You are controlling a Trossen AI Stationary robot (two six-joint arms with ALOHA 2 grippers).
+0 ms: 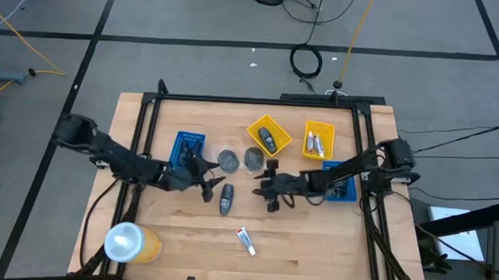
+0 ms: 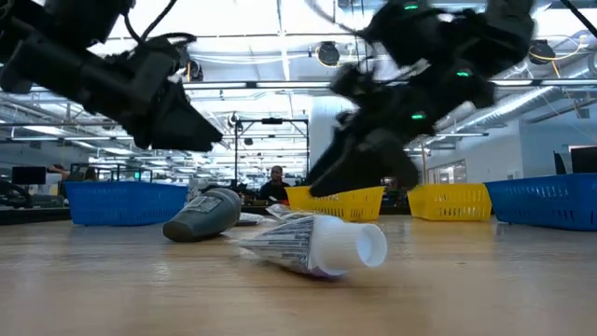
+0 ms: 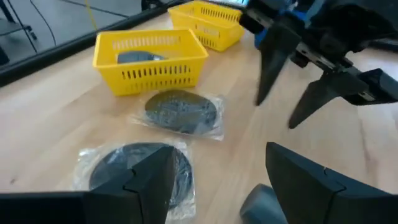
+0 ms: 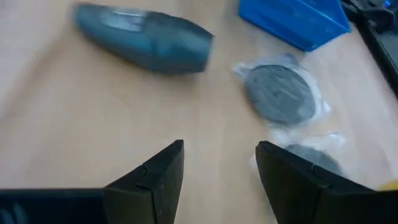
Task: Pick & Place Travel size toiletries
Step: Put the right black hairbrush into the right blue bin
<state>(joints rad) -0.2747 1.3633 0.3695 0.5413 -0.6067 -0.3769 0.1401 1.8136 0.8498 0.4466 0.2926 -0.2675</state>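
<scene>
1. Overhead, a light wooden table (image 1: 312, 244) held four small square plastic trays: a blue one (image 1: 188, 145) toward the left, two yellow ones (image 1: 269, 134) (image 1: 319, 138) at the back middle, and another blue one (image 1: 340, 184) on the right, partly under the right arm.
2. Two flat round grey discs in clear wrapping (image 1: 228, 161) (image 1: 254, 158) lay side by side on the wood between the left blue tray and the nearer yellow tray.
3. A dark navy oblong bottle (image 1: 226, 198) lay on the table just in front of the discs, touching neither gripper.
4. A silvery-white tube with a white cap (image 1: 246, 239) lay alone nearer the front edge, well apart from both arms.
5. Another dark bottle (image 1: 267, 140) lay inside the nearer yellow tray, and two small pale tubes (image 1: 315, 144) lay in the other yellow tray.
6. The left gripper (image 1: 207, 179) hovered beside the discs and above the dark bottle, its fingers (image 3: 149, 180) spread apart and holding nothing.
7. The right gripper (image 1: 271, 185) hung just to the right of that bottle, fingers (image 4: 158, 171) also parted and empty.
8. A large orange cup with a whitish top (image 1: 129, 242) stood at the front left corner.
</scene>
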